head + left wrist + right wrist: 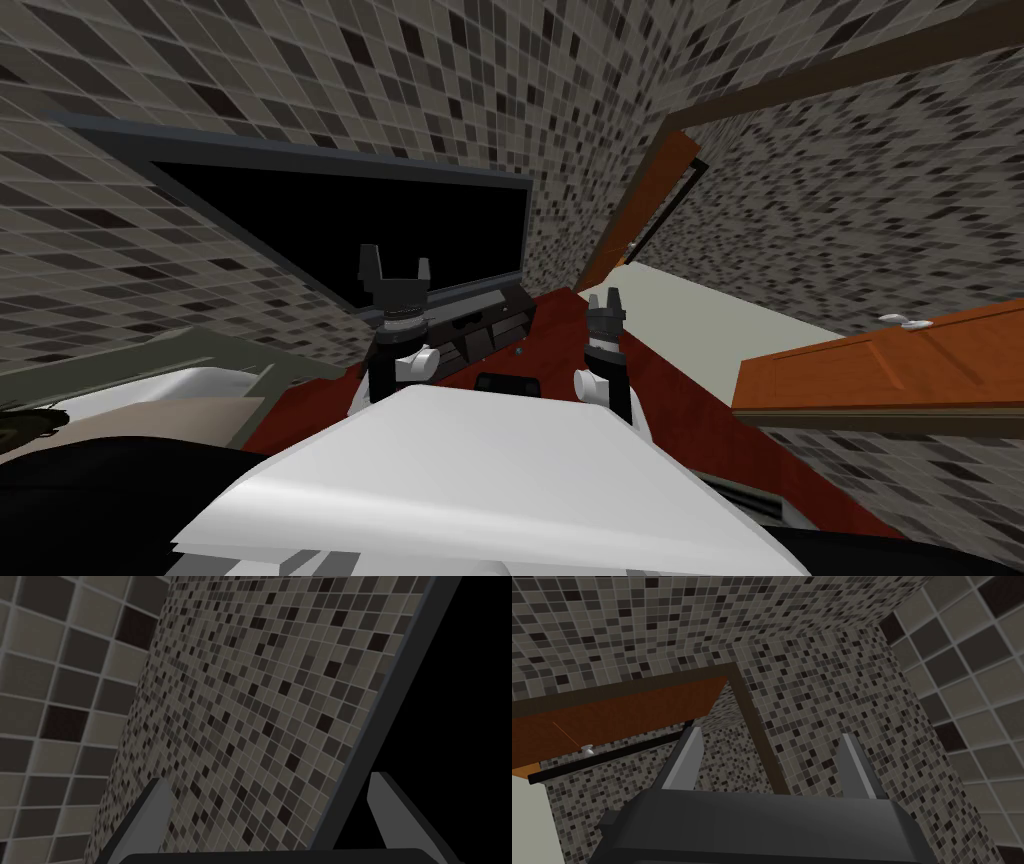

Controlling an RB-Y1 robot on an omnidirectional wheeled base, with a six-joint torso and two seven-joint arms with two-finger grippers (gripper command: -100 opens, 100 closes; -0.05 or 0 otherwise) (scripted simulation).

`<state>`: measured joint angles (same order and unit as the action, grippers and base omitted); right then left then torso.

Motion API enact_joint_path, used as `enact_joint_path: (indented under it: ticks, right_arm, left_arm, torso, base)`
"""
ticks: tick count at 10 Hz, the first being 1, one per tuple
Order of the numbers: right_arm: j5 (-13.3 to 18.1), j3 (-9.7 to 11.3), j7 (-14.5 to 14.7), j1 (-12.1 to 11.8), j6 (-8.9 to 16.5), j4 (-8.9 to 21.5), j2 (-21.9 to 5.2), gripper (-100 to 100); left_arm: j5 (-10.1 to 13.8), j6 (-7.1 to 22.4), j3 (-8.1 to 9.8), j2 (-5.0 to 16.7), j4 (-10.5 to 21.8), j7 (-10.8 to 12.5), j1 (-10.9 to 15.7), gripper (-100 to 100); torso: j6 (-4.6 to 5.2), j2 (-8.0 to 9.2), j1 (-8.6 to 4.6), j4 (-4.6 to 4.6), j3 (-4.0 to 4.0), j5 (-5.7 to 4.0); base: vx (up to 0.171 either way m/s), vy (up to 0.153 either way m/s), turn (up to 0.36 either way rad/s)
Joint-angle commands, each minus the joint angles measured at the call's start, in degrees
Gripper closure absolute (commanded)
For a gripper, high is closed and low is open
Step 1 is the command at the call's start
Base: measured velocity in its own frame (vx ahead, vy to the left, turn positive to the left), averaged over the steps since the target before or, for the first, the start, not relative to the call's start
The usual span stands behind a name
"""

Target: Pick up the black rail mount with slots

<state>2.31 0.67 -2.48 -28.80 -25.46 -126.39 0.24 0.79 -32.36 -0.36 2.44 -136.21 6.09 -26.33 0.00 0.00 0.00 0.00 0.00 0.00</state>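
Note:
The black rail mount with slots (pixel 488 325) lies on a red-brown surface (pixel 660 385), just below a dark-framed black area. My left gripper (pixel 393 268) is raised beside the mount's left end, and its fingers stand open with nothing between them. In the left wrist view the open left gripper (pixel 270 791) faces a tiled wall and the dark frame's edge. To the right of the mount, my right gripper (pixel 605 298) is held up over the red-brown surface. Its wrist view shows the right gripper (pixel 772 751) open and empty, pointing at a tiled wall corner.
A small black part of my own body shows against the red-brown surface nearer my chest. The dark frame (pixel 300 155) bounds a black area behind the mount. An orange-brown door (pixel 880 365) with a pale knob stands at the right, another door leaf (pixel 650 200) further back. Pale floor (pixel 700 330) lies between them.

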Motion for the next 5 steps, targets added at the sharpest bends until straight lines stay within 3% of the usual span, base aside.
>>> enact_joint_path:
  ticks: [1, 5]
  right_arm:
    - [0.0, 0.0, 0.0, 0.0, 0.0, 0.0, 0.0, 0]
    - [0.0, 0.0, 0.0, 0.0, 0.0, 0.0, 0.0, 0]
  left_arm:
    - [0.23, 1.82, 0.76, 2.16, 1.39, -0.24, 0.81, -100]
    - [1.04, 7.71, 3.46, 4.96, 6.06, -1.02, 3.61, -100]
  torso:
    - [0.0, 0.0, 0.0, 0.0, 0.0, 0.0]
    - [-0.01, -0.05, -0.01, -0.01, -0.03, 0.0]
  base:
    - [0.006, -0.005, 0.087]
    - [0.008, -0.007, 0.097]
